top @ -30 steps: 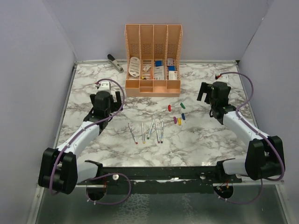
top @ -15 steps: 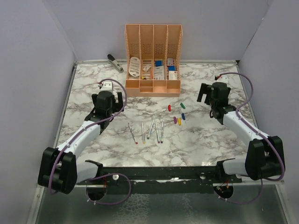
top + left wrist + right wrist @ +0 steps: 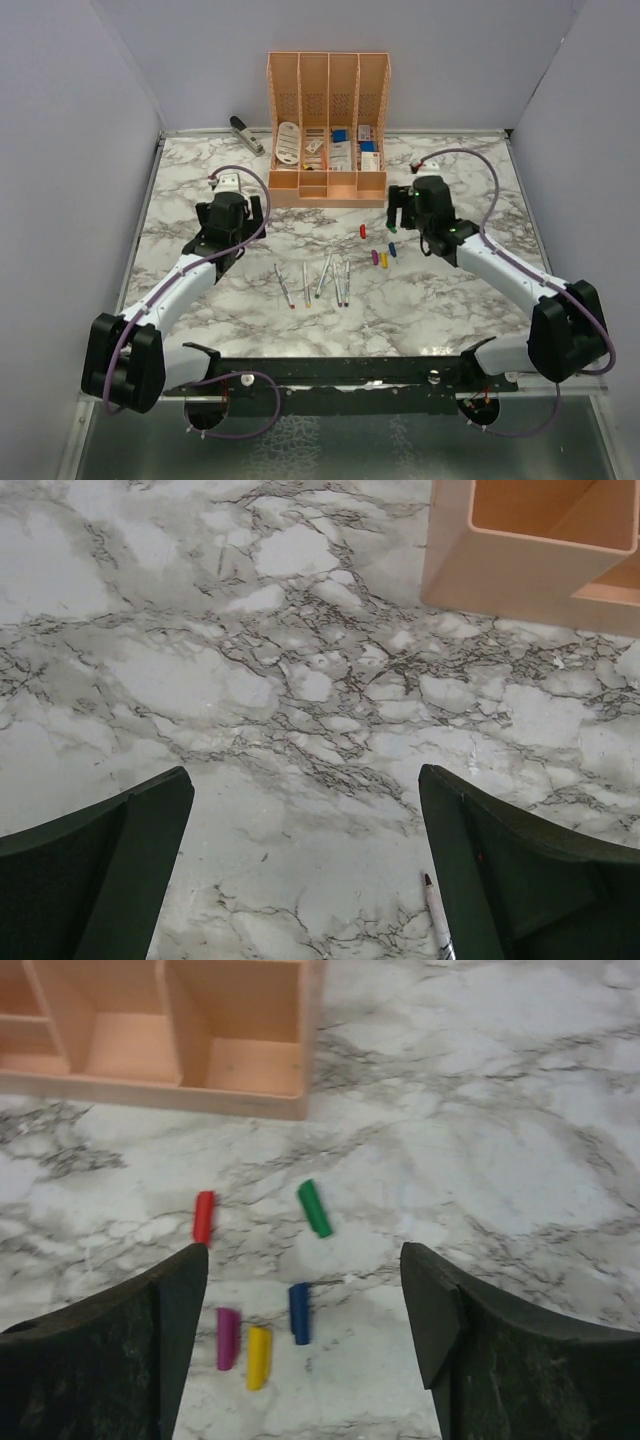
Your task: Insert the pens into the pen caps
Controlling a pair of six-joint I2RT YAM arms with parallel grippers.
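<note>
Table point(image 3: 170, 190): white marble pattern with grey veining, plain pale walls on three sides. Orange organiser point(image 3: 327, 95) stands upright at the far centre. It has four tall slots at the back and low tray compartments in front. The slots hold a white oval item point(image 3: 287, 143) at left and small blue-and-white boxes point(image 3: 345, 150) further right. Grey stapler point(image 3: 246, 134) lies angled just left of the organiser, near the back wall.

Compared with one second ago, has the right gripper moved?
Yes. The right gripper has swung left, toward the right front corner of the orange organiser, and is now close by the pen caps.
</note>
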